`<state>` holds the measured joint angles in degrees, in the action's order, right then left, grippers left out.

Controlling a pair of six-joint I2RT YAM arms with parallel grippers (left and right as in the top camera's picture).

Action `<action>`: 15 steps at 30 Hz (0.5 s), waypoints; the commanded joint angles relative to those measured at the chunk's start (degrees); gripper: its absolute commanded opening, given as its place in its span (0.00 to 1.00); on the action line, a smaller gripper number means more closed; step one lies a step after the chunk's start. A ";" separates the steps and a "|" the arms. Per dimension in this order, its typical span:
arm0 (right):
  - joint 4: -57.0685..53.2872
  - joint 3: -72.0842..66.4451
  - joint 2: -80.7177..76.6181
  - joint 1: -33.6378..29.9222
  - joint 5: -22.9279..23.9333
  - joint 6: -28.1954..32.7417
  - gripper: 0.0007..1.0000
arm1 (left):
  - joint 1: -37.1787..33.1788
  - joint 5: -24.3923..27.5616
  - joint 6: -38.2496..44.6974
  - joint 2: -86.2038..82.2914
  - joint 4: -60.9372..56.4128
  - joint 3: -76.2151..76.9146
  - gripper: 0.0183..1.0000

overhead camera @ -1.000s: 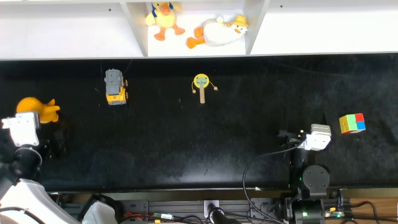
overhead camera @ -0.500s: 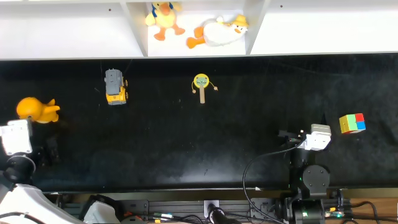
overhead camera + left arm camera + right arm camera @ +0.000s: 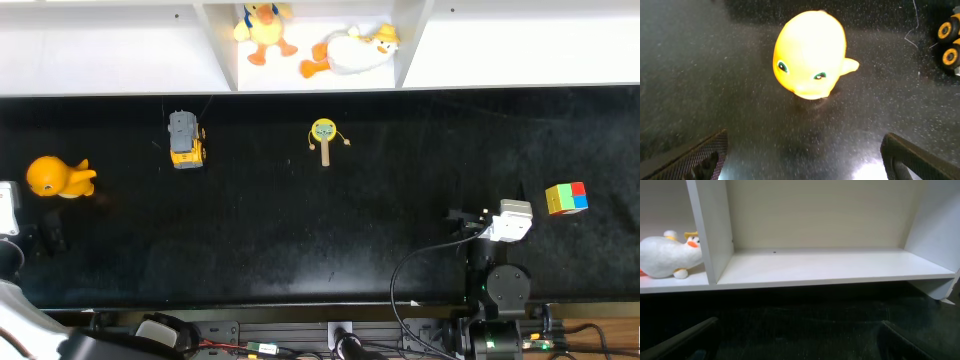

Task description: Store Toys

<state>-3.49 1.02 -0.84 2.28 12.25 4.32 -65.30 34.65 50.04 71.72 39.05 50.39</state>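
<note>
An orange duck-shaped toy point(image 3: 60, 178) point(image 3: 810, 55) sits on the black table near its left end. My left gripper point(image 3: 802, 162) point(image 3: 40, 238) is open just in front of it, nothing between its fingers point(image 3: 695, 155). A yellow-and-grey toy truck point(image 3: 185, 138) and a small yellow rattle point(image 3: 324, 138) lie farther back, and a coloured cube point(image 3: 566, 198) lies at the right. My right gripper point(image 3: 802, 342) point(image 3: 480, 225) is held above the table at the right, open and empty, facing the white shelf point(image 3: 830, 267).
The white shelf point(image 3: 320, 80) runs along the table's back edge. Its middle compartment holds a yellow plush duck point(image 3: 264, 28) and a white plush goose point(image 3: 350, 50) point(image 3: 667, 255). The compartment to the right of them is bare. The truck's wheels point(image 3: 950, 42) sit beside the orange toy.
My left gripper has moved left, in front of the orange toy, toward the table's left edge. The orange toy stays on the table. The right arm has not moved.
</note>
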 commanded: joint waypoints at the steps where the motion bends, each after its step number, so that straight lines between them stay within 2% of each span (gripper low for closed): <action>1: 0.28 -0.74 0.63 0.33 0.22 -0.02 1.00 | -0.13 5.16 3.65 3.26 -2.01 1.77 0.99; 10: 0.28 -0.74 0.63 0.33 0.22 -0.02 0.99 | 5.20 5.01 4.85 8.22 -5.84 4.28 1.00; 15: 0.28 -0.74 0.63 0.33 0.22 -0.02 1.00 | 5.81 4.50 3.10 9.31 -8.13 4.39 1.00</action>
<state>-3.49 1.02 -0.84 2.31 12.25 4.32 -59.59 38.17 52.88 80.31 31.18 53.25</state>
